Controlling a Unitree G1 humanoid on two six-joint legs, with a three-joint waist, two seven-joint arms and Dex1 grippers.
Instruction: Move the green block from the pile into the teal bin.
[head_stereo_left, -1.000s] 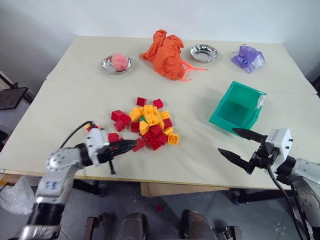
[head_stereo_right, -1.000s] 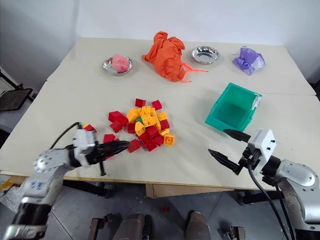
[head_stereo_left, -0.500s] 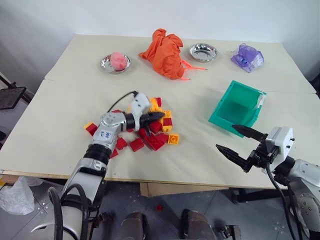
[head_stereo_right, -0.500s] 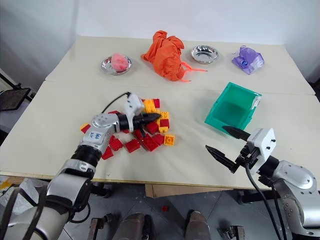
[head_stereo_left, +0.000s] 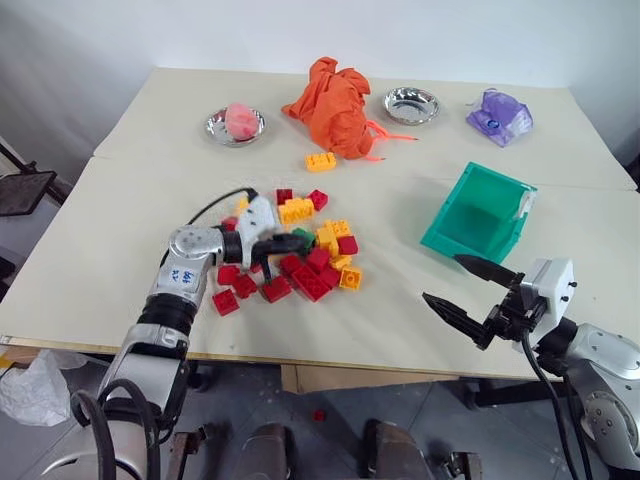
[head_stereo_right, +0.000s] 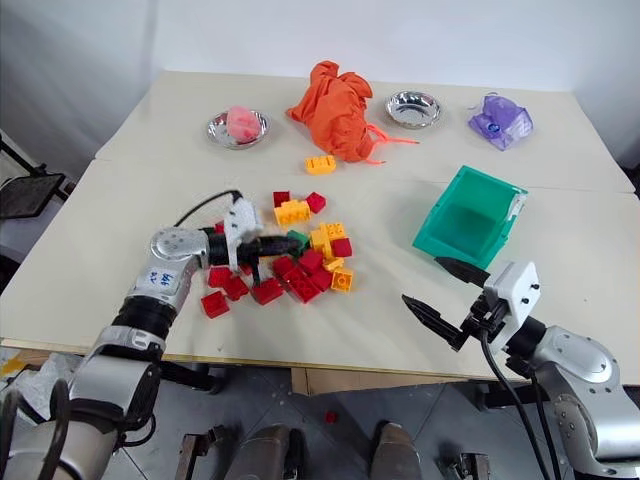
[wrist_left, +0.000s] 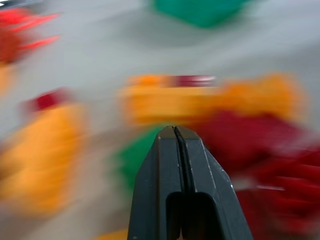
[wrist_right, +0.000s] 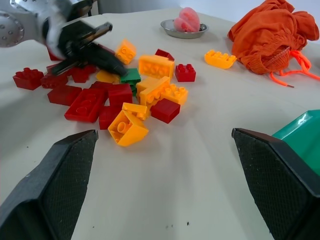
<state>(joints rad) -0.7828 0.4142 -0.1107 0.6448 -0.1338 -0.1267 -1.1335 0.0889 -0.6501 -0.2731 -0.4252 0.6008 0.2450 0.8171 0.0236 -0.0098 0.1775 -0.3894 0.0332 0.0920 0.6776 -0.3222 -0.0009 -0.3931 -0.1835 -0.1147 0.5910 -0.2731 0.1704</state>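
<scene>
The left gripper (head_stereo_left: 298, 241) is pressed together with nothing pinched, its tips shoved into the pile (head_stereo_left: 300, 250) right against the green block (head_stereo_left: 304, 237). That block is wedged in among red and yellow bricks near the pile's middle. The right gripper (head_stereo_left: 468, 291) is spread wide and held off the table's (head_stereo_left: 120, 210) front edge, just below the teal bin (head_stereo_left: 478, 212), which is well apart from the pile. One yellow brick (head_stereo_left: 320, 161) is seen lying alone by the orange cloth (head_stereo_left: 332, 106).
</scene>
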